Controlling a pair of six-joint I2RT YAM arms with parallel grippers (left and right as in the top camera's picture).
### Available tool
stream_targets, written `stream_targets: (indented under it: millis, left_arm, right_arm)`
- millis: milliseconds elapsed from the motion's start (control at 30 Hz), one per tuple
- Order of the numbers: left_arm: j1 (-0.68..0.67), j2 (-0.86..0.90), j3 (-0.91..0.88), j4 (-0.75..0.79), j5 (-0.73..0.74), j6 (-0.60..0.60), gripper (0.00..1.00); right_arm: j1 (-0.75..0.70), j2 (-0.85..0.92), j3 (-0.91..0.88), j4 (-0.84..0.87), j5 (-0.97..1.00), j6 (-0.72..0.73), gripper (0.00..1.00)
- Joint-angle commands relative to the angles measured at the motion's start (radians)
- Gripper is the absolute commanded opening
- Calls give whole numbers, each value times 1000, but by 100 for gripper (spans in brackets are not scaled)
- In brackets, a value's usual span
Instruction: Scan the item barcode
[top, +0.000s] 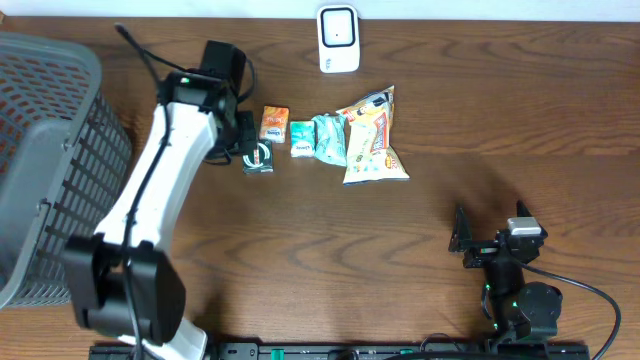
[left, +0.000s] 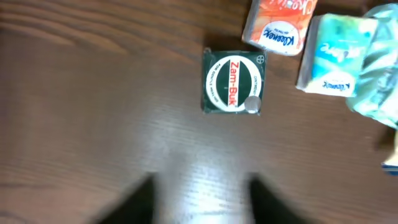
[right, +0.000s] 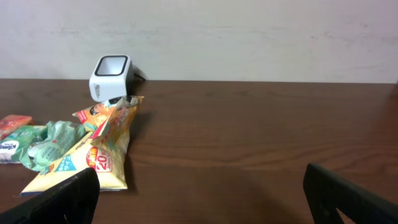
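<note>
- The Zam-Buk tin (left: 233, 81) is seen flat on the table, just beside the orange Kleenex pack (left: 278, 25) and right ahead of the left gripper (left: 200, 183).
- That gripper's fingers are blurry, but they look spread with nothing held. The right gripper (right: 200, 171) is parked wide open too.
- Pickup is probably the step in hand. Next, the tin needs to be clamped and its barcode shown to the scanner (top: 338, 40).
- Nothing can be spotted in the grey basket (top: 70, 170), though it's only partly shown.

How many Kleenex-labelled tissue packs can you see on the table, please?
2. An orange pack sits beside the Zam-Buk box; a teal pack lies next to it. The crumpled teal packet beyond might be a third, but its label is unreadable.
</note>
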Motion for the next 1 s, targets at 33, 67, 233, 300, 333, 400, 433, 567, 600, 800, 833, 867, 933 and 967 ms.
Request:
stream_targets:
  millis: [33, 67, 233, 300, 333, 400, 433, 567, 600, 800, 833, 867, 933, 967]
  left_arm:
    - [6, -26, 16, -44, -10, 3, 99]
    - [6, -26, 16, -50, -10, 3, 100]
    - [6, -24, 16, -61, -10, 3, 98]
    - [6, -24, 16, -72, -10, 3, 98]
    - [6, -24, 16, -76, -10, 3, 98]
    - [6, -24, 16, -75, -9, 3, 98]
    - [6, -24, 16, -75, -10, 3, 98]
    - [6, -24, 16, -75, -10, 3, 98]
    - [6, -24, 16, -75, -9, 3, 98]
    - [6, -24, 16, -75, -9, 3, 98]
    - [6, -24, 16, -75, -9, 3, 98]
    - [6, -24, 16, -75, -10, 3, 98]
    - [6, -24, 16, -75, -10, 3, 98]
    - [6, -24, 16, -75, -9, 3, 98]
  right_arm:
    - [-5, -5, -2, -3, 0, 11, 99]
    - [-5, -5, -2, -3, 0, 11, 99]
    - [-5, -5, -2, -3, 0, 11, 99]
    - [-5, -5, -2, -3, 0, 11, 99]
    - [-5, -5, -2, -3, 0, 11, 99]
    - [-5, -5, -2, -3, 0, 11, 99]
    - [-5, -5, -2, -3, 0, 11, 99]
    - [-5, -5, -2, -3, 0, 11, 99]
    - [-5, -5, -2, -3, 0, 11, 99]
    - [-5, -5, -2, -3, 0, 11, 99]
    - [-5, -5, -2, -3, 0, 11, 99]
    - [-5, -5, -2, -3, 0, 11, 99]
    - [-5, -5, -2, -3, 0, 11, 99]
    - [-5, -5, -2, -3, 0, 11, 99]
